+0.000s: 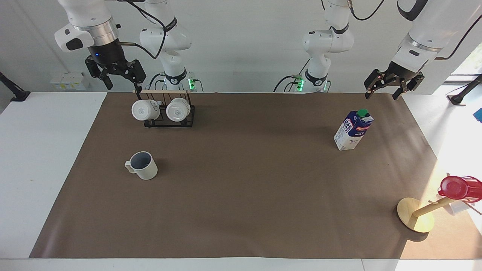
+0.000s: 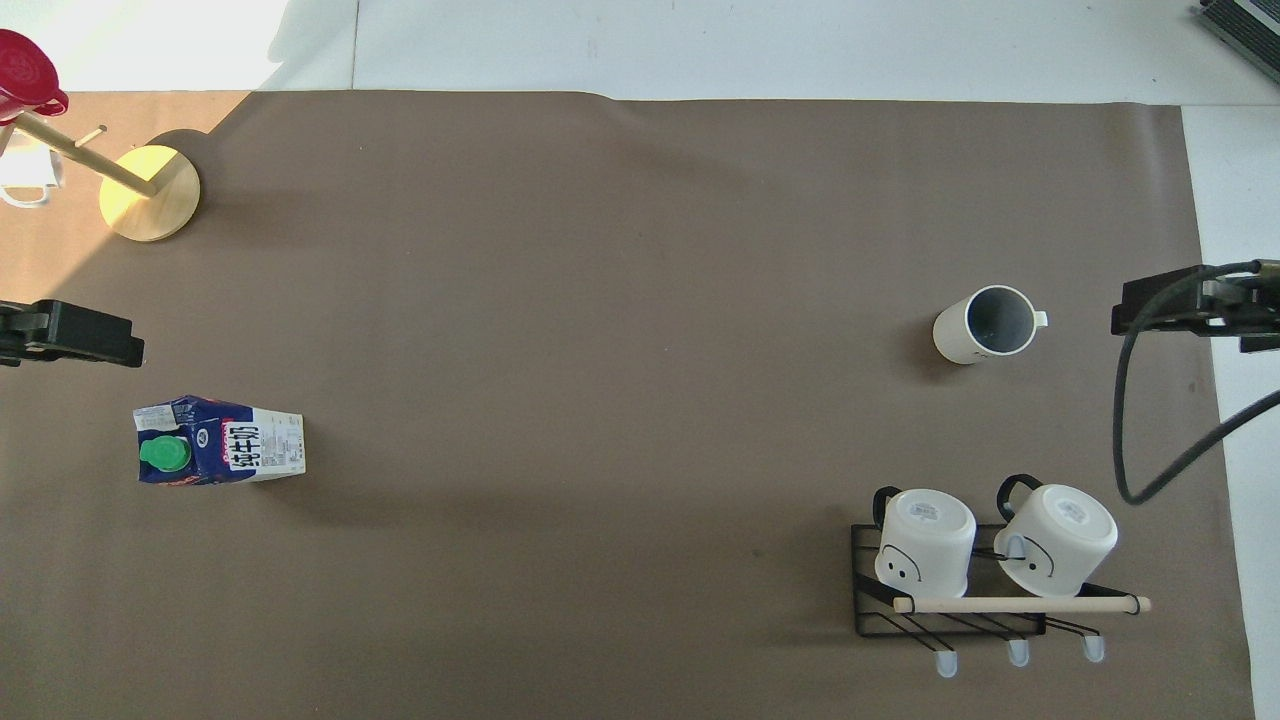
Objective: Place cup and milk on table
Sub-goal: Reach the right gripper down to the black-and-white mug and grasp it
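- The cream-white ribbed mug with a grey-blue inside (image 1: 142, 165) stands upright on the broad brown matte mat of the white table (image 1: 241, 210), at the left of the facing view, handle toward the mat's edge.
- The tall gable-top milk carton, dark blue above and white below with a green screw cap (image 1: 353, 129), stands upright on the same mat at the right of that view.
- Both task things already rest on the table, but the placing looks still to be done; what remains, I judge, is for the arms to grasp and place them.
- The left gripper (image 1: 383, 93) hangs with its fingers apart and empty, over the mat's upper right corner in the facing view.
- The right gripper (image 1: 121, 83) hangs with fingers apart and empty at upper left, above the black wire rack with a wooden bar holding two white mugs (image 1: 168, 110) with drawn faces.
- The carton's red band carries a brand I cannot read; "MILK" shows faintly beneath it, and a barcode panel's digits are unclear in the overhead view.
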